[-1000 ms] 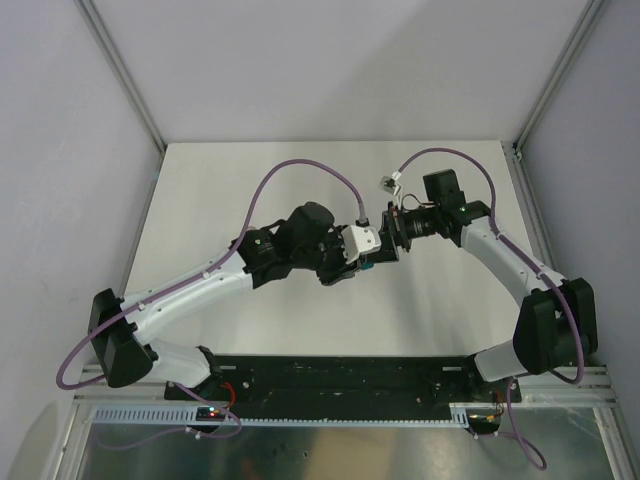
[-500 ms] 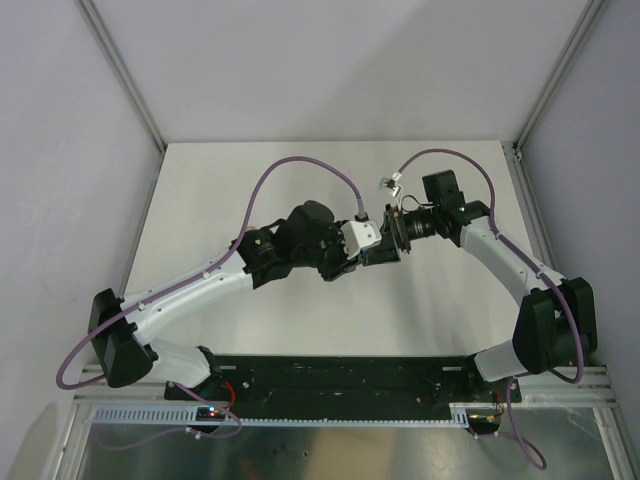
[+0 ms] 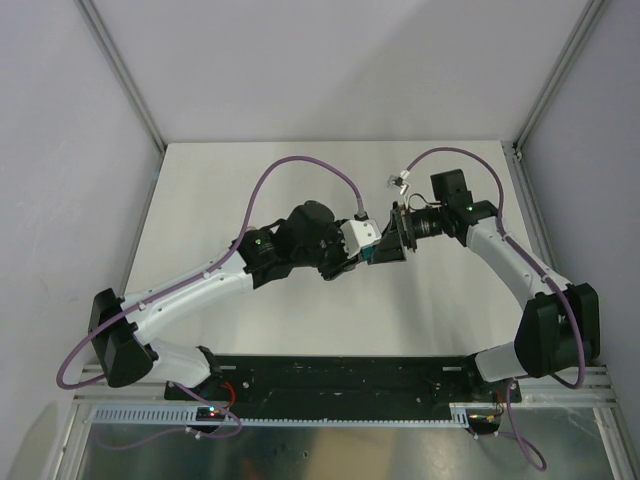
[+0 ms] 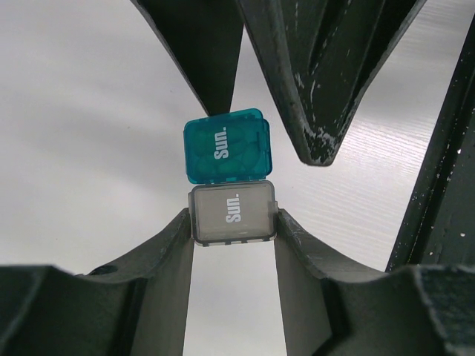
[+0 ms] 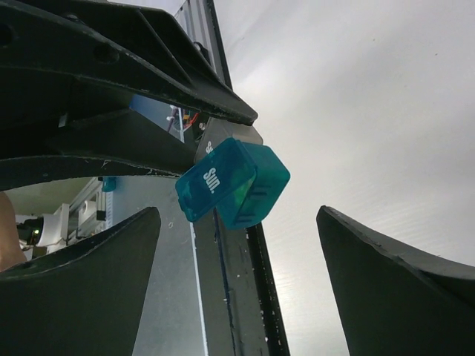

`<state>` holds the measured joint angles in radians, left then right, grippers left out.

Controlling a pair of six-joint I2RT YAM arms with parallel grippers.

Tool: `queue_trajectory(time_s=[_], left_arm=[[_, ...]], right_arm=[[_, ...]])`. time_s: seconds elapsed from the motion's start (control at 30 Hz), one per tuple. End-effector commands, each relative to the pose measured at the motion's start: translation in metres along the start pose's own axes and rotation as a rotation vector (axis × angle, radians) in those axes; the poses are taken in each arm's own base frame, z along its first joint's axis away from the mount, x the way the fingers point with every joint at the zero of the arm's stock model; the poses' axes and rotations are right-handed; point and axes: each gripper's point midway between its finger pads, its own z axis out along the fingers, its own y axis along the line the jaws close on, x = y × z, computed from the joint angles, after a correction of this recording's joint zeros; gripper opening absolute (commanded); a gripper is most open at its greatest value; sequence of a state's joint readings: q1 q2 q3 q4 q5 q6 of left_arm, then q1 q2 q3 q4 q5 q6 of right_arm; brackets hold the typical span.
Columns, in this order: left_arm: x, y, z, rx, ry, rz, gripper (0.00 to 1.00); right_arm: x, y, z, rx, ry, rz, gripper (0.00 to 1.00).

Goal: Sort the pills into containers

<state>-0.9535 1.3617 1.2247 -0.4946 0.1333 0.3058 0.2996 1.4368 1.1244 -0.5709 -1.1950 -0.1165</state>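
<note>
- The left gripper (image 4: 233,222) is nearest. Its jaws are partly closed and clamp the grey compartment (image 4: 232,213) of the box (image 4: 226,152) from both sides, holding the box above the table (image 3: 220,190) at mid-depth, a little right of centre.
- The teal compartment sits just beyond the grey one, against it, and both lids look shut. Rounded shapes (image 4: 239,159) show through the teal wall. They may be pills, but I cannot tell.
- The right gripper (image 5: 237,222) comes in from the far right with its jaws spread wide. One finger is on each side of the box, and neither touches it or holds anything.
- No loose pills and no second container show in any view, so how much is sorted cannot be judged. The step in hand seems to be working the box itself, perhaps passing it over.
</note>
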Motion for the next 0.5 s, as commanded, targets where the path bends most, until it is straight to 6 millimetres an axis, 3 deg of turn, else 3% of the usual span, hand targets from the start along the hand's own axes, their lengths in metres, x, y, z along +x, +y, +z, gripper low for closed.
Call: queue_trajectory(time_s=[0.0, 0.27, 0.47], left_arm=[[-0.009, 0.001, 0.001, -0.014, -0.037, 0.003, 0.00], [-0.010, -0.005, 0.001, -0.007, -0.038, 0.020, 0.00], [-0.013, -0.005, 0.000, -0.009, -0.044, 0.026, 0.00]], right_arm=[[-0.024, 0.018, -0.013, -0.007, -0.050, -0.086, 0.93], [-0.041, 0.015, -0.014, -0.014, -0.061, -0.037, 0.94], [-0.041, 0.008, -0.008, -0.019, -0.046, -0.002, 0.92]])
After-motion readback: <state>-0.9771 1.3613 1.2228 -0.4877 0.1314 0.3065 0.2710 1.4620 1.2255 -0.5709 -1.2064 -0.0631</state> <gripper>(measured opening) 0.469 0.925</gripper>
